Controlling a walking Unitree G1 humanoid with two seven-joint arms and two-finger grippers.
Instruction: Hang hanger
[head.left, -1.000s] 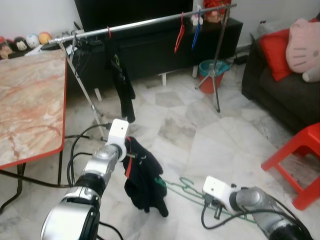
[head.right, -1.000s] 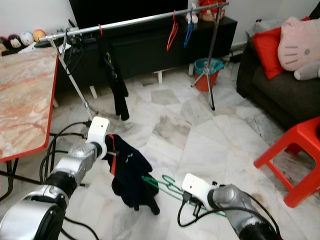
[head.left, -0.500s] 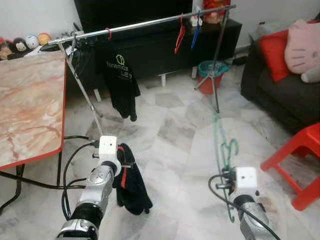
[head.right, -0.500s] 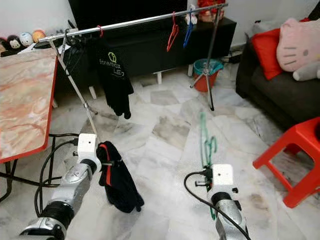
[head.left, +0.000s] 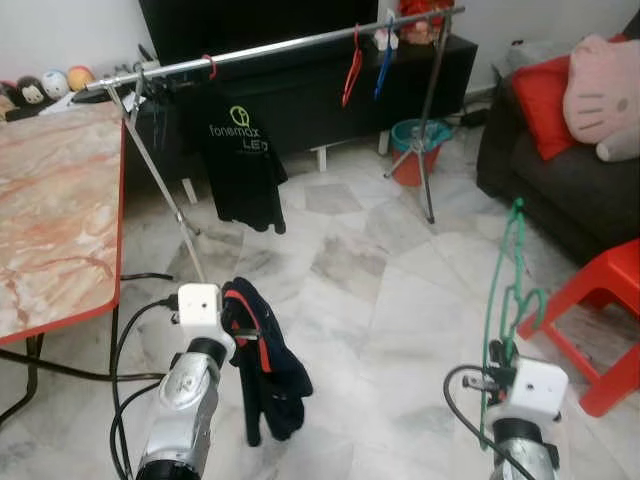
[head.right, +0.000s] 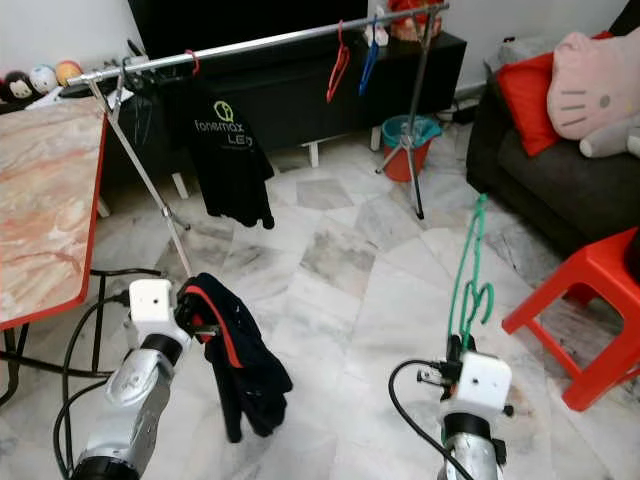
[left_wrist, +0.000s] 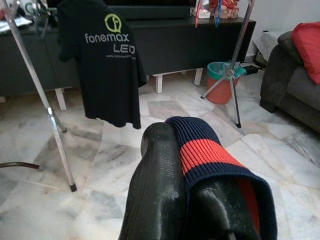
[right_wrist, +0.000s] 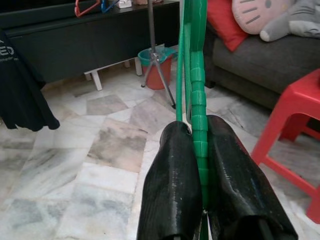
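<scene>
A green hanger stands upright over the floor at the right, its hook to the right. My right gripper is shut on it near the hook, with both black fingers pressed against the green plastic. At the left, my left gripper is shut on a dark navy garment with a red stripe, which droops toward the floor. A silver clothes rail crosses the back and carries a black printed T-shirt, a red hanger and a blue hanger.
A marble table with a red edge fills the left. A dark sofa with a red cushion and a pink plush stands at the right, with a red stool before it. A red bin with a teal liner sits by the rail's tripod. Cables lie on the floor.
The right gripper has swung the green hanger from lying low near the floor to upright and further right. The left arm has pulled in with the garment. The T-shirt has turned to show its print.
</scene>
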